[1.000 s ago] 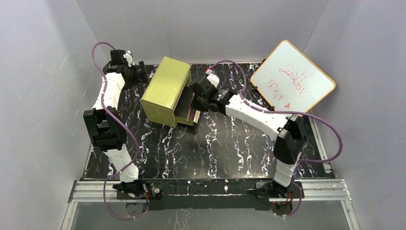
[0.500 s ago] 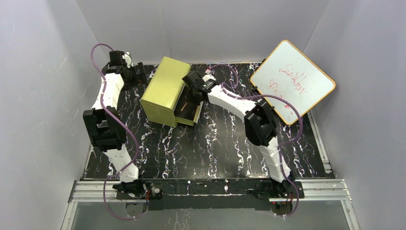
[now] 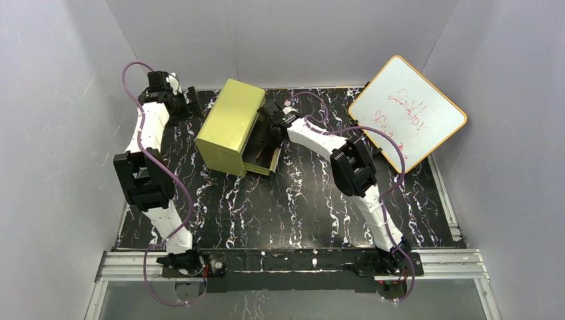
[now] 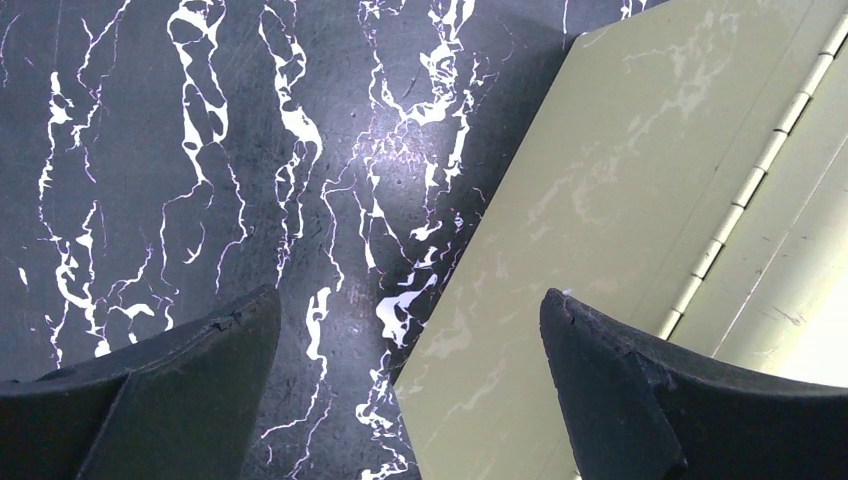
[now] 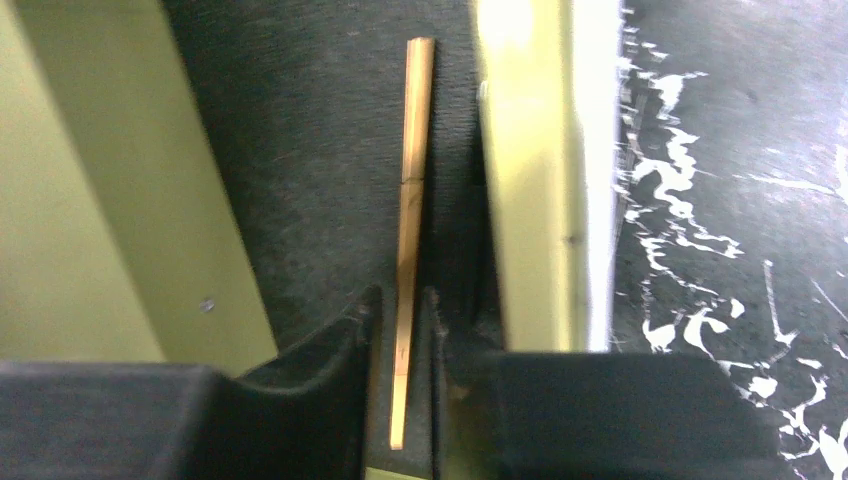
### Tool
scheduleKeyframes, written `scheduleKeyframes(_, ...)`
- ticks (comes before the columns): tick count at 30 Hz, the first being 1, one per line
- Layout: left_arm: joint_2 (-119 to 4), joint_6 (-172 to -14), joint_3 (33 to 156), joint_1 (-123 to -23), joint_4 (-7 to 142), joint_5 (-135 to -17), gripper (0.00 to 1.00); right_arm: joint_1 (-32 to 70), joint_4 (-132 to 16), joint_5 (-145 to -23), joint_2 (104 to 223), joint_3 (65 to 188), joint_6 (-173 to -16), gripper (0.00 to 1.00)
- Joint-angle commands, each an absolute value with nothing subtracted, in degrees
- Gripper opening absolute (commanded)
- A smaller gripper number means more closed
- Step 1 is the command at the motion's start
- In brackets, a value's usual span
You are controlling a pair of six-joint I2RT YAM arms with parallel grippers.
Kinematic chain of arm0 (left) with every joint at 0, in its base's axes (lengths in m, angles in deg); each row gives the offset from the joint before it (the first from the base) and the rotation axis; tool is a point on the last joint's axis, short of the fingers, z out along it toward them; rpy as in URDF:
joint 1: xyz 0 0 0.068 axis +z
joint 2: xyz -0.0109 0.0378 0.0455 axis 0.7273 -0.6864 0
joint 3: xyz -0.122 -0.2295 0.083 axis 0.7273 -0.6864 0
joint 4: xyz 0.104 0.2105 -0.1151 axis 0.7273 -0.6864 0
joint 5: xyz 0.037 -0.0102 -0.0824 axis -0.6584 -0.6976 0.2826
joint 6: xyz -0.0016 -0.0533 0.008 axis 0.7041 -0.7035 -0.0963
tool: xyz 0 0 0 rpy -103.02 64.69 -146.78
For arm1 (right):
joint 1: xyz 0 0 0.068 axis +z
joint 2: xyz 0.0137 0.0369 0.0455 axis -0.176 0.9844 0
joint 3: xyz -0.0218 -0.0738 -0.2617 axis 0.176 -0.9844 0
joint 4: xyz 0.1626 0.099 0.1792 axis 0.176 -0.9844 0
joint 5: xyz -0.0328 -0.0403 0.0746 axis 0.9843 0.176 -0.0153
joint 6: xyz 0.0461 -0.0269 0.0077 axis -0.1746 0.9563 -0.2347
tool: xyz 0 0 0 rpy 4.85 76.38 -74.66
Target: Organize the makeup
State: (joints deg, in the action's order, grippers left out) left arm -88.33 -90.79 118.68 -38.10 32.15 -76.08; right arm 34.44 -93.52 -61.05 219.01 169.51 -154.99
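Grey walls enclose a black marbled worktop [image 3: 300, 200], where the olive-green drawer box [image 3: 230, 123] sits with its drawer [image 5: 320, 150] pulled out. The thin gold pencil [image 5: 412, 200] lies flat on the drawer's dark floor beside its outer wall, long axis running straight away from the right gripper [image 5: 400, 295]. Its near end sits between those jaws, which are parted only narrowly and seem not to pinch it. The left gripper [image 4: 410, 298] hangs wide open and empty to the left of the box, so the right arm is nearer.

Thin gold pencil [image 5: 412, 200] lying flat on dark drawer lining
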Motion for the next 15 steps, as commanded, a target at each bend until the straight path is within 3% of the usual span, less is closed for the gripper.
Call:
scheduleKeyframes(1,-86.51,-91.07,118.66,-37.60,31.58,-74.86,0.99,34.12,-91.67,-62.69,219.40,172.15,-151.58,0.44)
scheduleKeyframes(2,-86.49,-91.07,118.71,-37.54,31.59,-74.84,0.99,34.08,-91.07,-62.92,219.31,171.96,-150.95,0.55)
scheduleKeyframes(4,-86.53,-91.07,118.67,-37.52,31.59,-74.67,0.99,34.08,-90.29,-63.06,219.03,171.75,-150.09,0.61)
scheduleKeyframes(15,-86.43,-91.31,118.38,-37.43,31.85,-74.61,0.99,33.30,-96.63,-60.05,212.36,177.07,-142.20,0.58)
